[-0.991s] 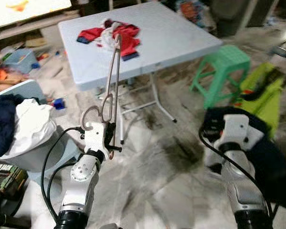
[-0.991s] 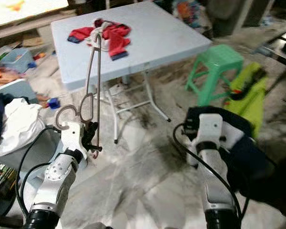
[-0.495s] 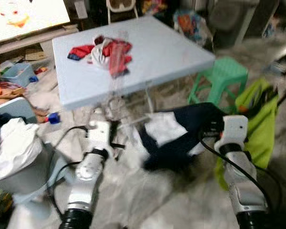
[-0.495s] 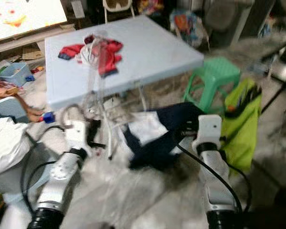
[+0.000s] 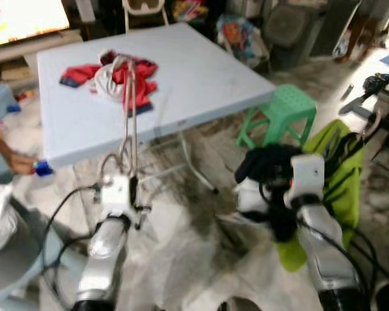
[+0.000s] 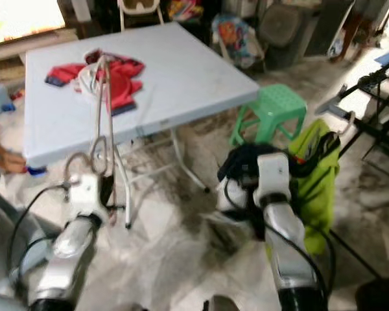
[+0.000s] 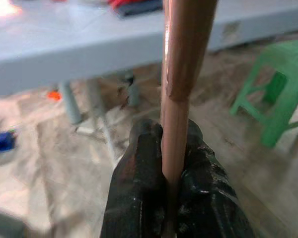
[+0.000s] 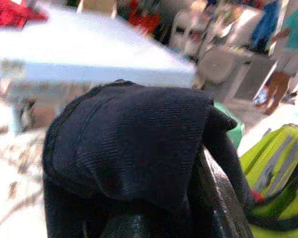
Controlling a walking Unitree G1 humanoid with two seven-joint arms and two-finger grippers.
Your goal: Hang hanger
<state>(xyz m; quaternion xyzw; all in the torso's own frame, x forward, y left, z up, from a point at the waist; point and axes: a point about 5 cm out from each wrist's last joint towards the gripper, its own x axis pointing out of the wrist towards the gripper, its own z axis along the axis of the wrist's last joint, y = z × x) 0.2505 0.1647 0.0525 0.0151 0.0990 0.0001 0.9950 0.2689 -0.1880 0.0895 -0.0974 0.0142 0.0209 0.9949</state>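
The left gripper (image 7: pixel 170 163) was closed tight on the hanger (image 5: pixel 126 110), a thin metal frame that stood upright above the fingers with its hook (image 5: pixel 107 170) curled just beside the gripper. The hanger looked light, stiff and slippery, so the firm pinch low on the frame suited it. The right gripper (image 5: pixel 282 188) carried a soft, limp dark garment (image 8: pixel 129 144) draped over it; its fingers were hidden.

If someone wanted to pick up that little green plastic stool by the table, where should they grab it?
Probably by the rim of the green plastic stool's flat seat, coming down from above: it stands upright on splayed legs beside the white folding table, top open.
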